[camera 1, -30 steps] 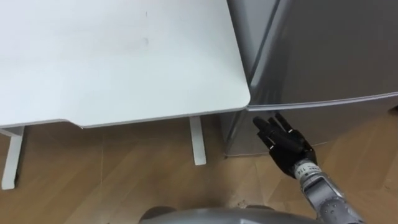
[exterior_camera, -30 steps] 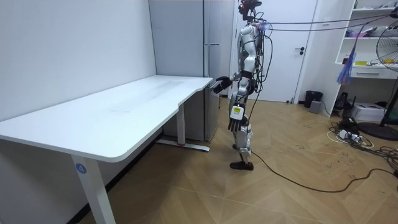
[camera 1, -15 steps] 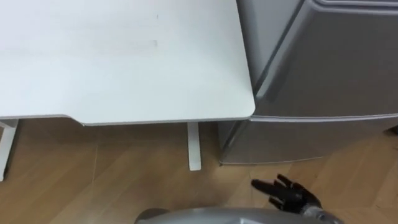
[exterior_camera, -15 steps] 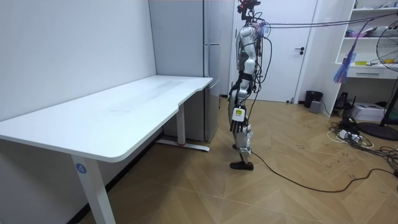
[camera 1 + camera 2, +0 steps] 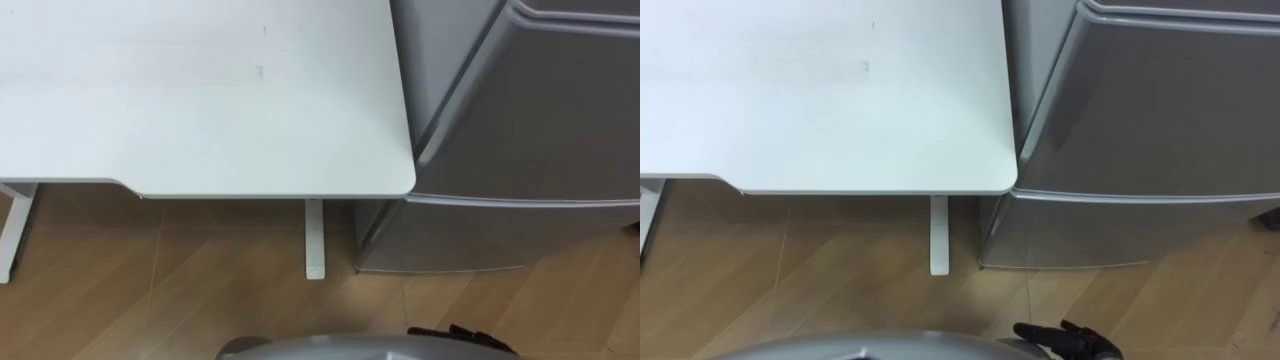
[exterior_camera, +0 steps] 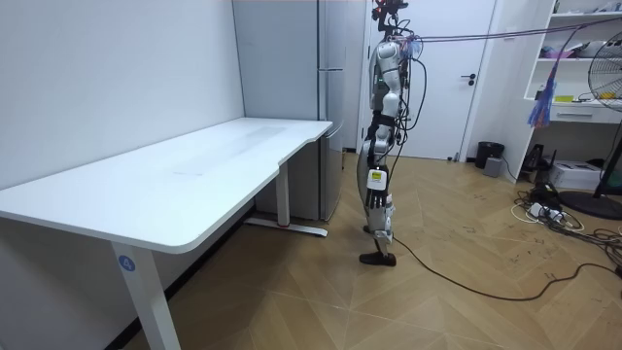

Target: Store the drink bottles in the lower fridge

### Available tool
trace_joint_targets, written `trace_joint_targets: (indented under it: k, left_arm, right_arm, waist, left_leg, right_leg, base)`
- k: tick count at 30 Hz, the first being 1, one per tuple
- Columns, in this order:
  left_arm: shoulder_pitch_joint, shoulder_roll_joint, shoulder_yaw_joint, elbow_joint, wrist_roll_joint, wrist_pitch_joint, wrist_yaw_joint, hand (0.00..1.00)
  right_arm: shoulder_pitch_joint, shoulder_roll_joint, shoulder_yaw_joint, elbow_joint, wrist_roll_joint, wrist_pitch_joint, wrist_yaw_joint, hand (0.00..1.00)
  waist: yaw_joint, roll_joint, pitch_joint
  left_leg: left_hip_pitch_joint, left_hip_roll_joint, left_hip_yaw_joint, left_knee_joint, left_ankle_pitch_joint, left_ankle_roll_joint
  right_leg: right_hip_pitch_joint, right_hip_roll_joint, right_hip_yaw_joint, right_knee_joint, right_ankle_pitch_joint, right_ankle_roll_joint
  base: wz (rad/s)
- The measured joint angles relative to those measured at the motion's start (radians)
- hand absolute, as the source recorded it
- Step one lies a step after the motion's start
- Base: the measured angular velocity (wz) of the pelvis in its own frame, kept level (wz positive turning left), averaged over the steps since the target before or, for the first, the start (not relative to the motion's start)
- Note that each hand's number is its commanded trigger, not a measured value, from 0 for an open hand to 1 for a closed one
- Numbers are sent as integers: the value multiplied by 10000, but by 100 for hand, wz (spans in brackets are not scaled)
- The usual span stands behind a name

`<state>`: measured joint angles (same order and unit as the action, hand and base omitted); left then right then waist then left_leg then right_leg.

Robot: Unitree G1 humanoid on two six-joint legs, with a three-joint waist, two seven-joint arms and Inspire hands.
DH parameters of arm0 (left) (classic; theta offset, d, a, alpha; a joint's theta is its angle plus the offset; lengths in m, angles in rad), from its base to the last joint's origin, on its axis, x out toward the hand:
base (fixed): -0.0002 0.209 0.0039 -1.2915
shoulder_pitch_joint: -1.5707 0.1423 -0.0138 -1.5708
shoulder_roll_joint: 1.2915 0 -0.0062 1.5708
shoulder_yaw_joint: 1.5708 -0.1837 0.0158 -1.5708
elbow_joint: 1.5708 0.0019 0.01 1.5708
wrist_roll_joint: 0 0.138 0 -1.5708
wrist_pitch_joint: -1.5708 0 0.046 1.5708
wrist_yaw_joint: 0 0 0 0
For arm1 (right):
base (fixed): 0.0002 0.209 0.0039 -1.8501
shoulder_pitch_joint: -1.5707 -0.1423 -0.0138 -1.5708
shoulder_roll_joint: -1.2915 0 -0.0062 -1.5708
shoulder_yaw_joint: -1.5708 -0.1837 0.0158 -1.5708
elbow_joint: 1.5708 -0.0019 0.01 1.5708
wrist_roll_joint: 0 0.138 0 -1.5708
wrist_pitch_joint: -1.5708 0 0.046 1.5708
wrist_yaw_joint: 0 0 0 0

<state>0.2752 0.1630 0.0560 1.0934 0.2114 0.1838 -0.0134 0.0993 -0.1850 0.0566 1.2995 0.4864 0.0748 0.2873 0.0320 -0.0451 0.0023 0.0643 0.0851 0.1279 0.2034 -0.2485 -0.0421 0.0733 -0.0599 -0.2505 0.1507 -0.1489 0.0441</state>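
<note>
The fridge [image 5: 540, 130] is our landmark, and both its doors, upper and lower, sit flush and closed. No drinks can be seen anywhere: the white tabletop [image 5: 200, 90] just beside the fridge carries none, and none stand on the wooden floor [image 5: 200, 290] in front of it. With the lower door shut, whether bottles or cans are already inside is hidden. So this fits two readings: drinks stowed and the door closed on them, or drinks somewhere out of sight and yet to be brought. The pictures do not settle which.

The robot stands upright facing the fridge, close to the tabletop's corner, arms down at its sides in the room view. The right hand [image 5: 1065, 338] peeks in low in front of the lower door, well clear of it, dark fingers lying fairly straight and spread, holding nothing. The left hand [image 6: 367, 154] hangs near the hip, too small to tell its state.
</note>
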Motion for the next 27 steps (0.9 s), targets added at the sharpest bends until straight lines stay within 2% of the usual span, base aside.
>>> trace_joint_targets:
  k: [6,10,27]
  left_arm:
    - [-4,-2,158,49,-2,-17,-1,0]
    - [-10,-3,205,65,-5,-20,-35,0]
    - [-302,-4,199,302,2,68,-293,0]
  right_arm:
    - [0,30,-7,268,675,144,107,0]
    - [-2,37,-6,281,608,153,112,0]
    - [-48,13,-29,237,185,135,177,0]
  waist:
    - [2,10,0]
    - [8,22,2]
    - [33,-5,28]
  left_leg:
    - [21,-9,-68,9,0,0]
    - [24,-29,-227,9,1,-2]
    - [74,-48,-293,-13,5,-3]
  right_leg:
    - [62,0,-25,-6,-1,1]
    - [114,-1,-32,-9,-7,10]
    - [135,6,47,-18,-11,16]
  base:
    - [2]
    - [8]
    - [0]
